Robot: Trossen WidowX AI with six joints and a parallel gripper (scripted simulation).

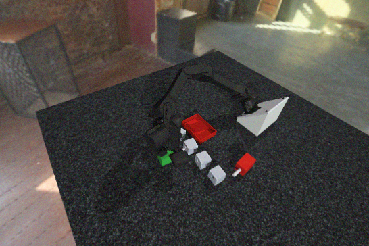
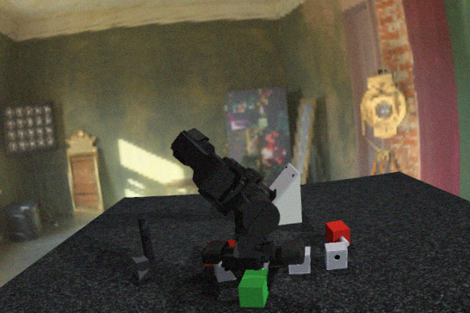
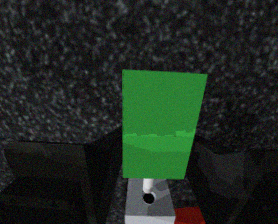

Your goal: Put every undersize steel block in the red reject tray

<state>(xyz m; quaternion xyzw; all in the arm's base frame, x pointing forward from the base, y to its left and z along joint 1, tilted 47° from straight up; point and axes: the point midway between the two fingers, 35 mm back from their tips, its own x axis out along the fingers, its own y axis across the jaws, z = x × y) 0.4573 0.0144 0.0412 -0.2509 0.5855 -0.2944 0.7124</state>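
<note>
Green gauge in the claw, pin lined up near a block's hole

The claw (image 1: 169, 152) (image 2: 253, 269) (image 3: 150, 129) is partly open, its fingers closed on the green gauge (image 1: 165, 159) (image 2: 253, 290) (image 3: 159, 115). In the wrist view the gauge's pale pin shows below its green body, pointing at the dark hole of a steel block (image 3: 150, 207) low in the frame; whether the tip touches the block I cannot tell.

Much is covered. In the exterior view the arm (image 1: 176, 85) (image 2: 224, 181) hides most of the red tray (image 1: 214, 132) (image 2: 231, 243), leaving slivers at lower centre, and overlaps several blocks. In the top view, a small pale part of one block (image 1: 183, 132) shows beside the claw, near the tray.

The tray lies at the centre of the top view, its visible inside showing red floor and walls. Three more blocks (image 1: 190, 146), (image 1: 203, 159) and (image 1: 217, 175) run down towards lower right on the dark surface (image 1: 287, 186) (image 2: 387, 211). Near the last lies a red gauge (image 1: 245, 163) (image 2: 337, 231) with a pale pin. A white wedge (image 1: 265, 119) (image 2: 291, 200) stands right of centre.
</note>
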